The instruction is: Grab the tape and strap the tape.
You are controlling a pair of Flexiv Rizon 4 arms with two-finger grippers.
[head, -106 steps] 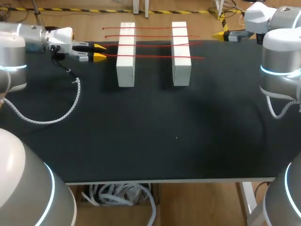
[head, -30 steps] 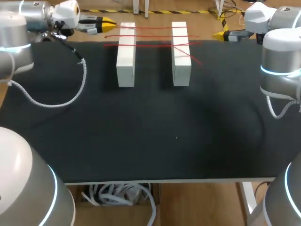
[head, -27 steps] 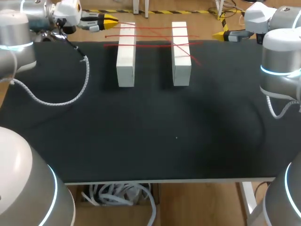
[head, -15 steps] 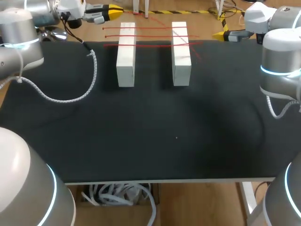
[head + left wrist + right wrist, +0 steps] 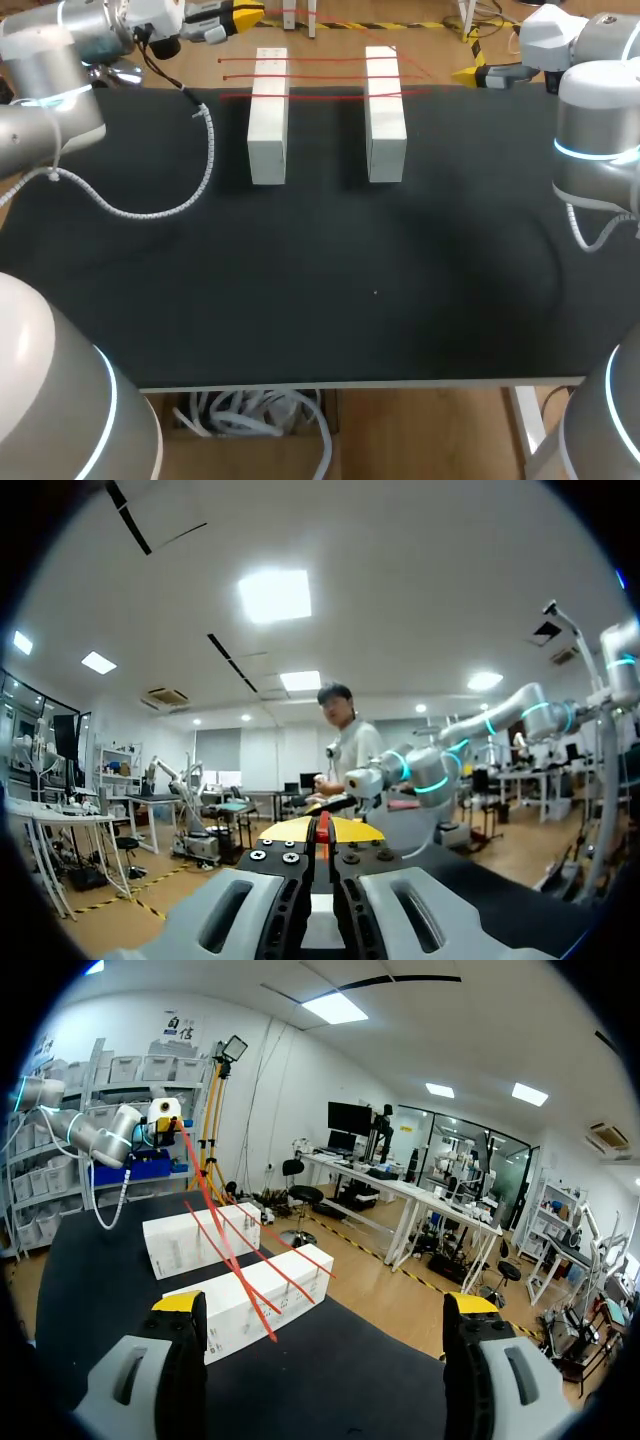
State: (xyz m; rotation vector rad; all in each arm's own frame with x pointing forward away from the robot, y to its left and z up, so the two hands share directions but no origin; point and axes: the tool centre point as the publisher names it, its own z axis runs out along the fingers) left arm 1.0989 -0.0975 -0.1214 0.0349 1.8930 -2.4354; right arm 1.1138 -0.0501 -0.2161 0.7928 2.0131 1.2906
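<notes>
Two blocks [image 5: 268, 115] by far table [image 5: 300, 300] edge; left gripper [image 5: 245, 15] pinching tape [image 5: 322, 827].

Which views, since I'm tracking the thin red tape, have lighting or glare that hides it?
Head view: even light; the red tape stands out on the white blocks, dimmer over the black table. Left wrist view: ceiling lights glare; tape only a sliver in the left gripper. Right wrist view: tape clear against the blocks.
</notes>
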